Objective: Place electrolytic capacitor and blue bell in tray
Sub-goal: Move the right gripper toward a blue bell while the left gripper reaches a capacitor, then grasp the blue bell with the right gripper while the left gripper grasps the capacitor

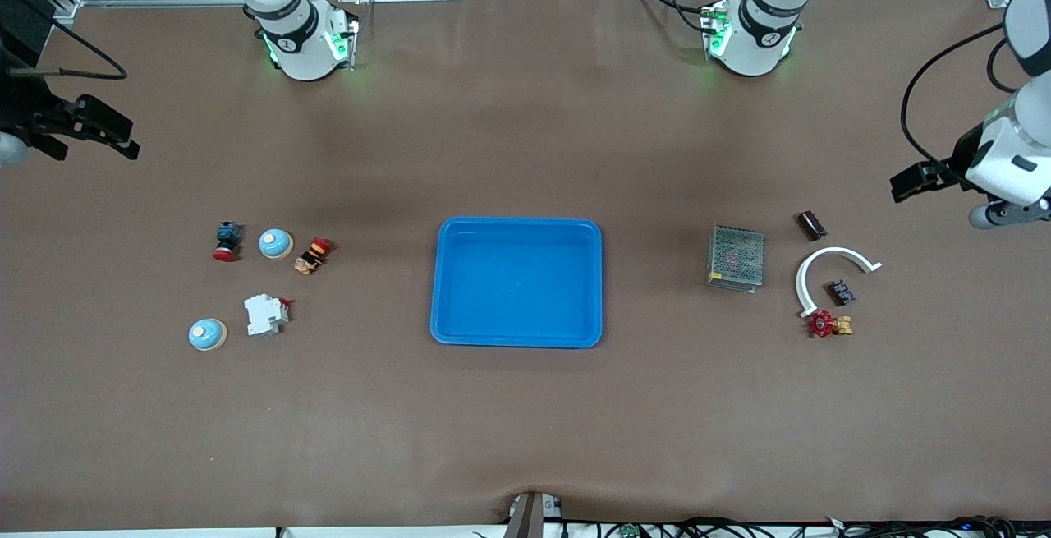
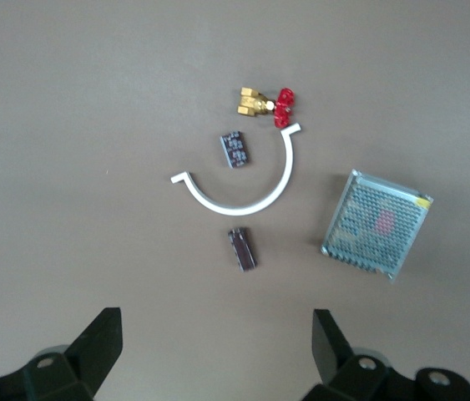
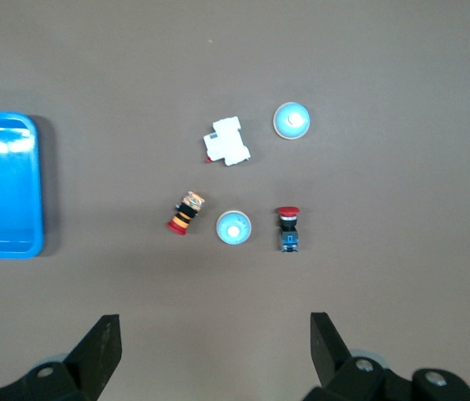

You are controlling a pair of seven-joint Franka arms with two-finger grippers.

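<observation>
Nearest the front camera on the brown table (image 1: 525,439) we see one blue bell (image 1: 207,334), toward the right arm's end, with a white breaker-like block (image 1: 266,314) just beside it and slightly farther from the camera. At the left arm's end, a red-handled brass valve (image 1: 829,324) sits touching or nearly touching one tip of a white curved bracket (image 1: 825,264), and a small dark circuit module (image 1: 840,292) rests inside the bracket's arc. The empty blue tray (image 1: 517,227) lies in the middle of the table, well apart from both groups. Farther from the camera, in a row at the right arm's end, we find a yellow-and-red push button (image 1: 313,255), a second blue bell (image 1: 275,243) just beside it, and a blue-bodied red-capped button (image 1: 227,241) beside that. At the left arm's end a grey mesh box (image 1: 736,258) stands between the tray and the bracket, and the dark cylindrical electrolytic capacitor (image 1: 811,226) lies on its side just outside the bracket's arc, farther from the camera than the bracket. Both arms are moving, raised. The left gripper (image 2: 216,351) hangs over the left arm's end of the table, looking down on the capacitor group, fingers spread wide and holding nothing. The right gripper (image 3: 214,355) hangs over the right arm's end, above the bells and buttons, fingers likewise wide and empty.
</observation>
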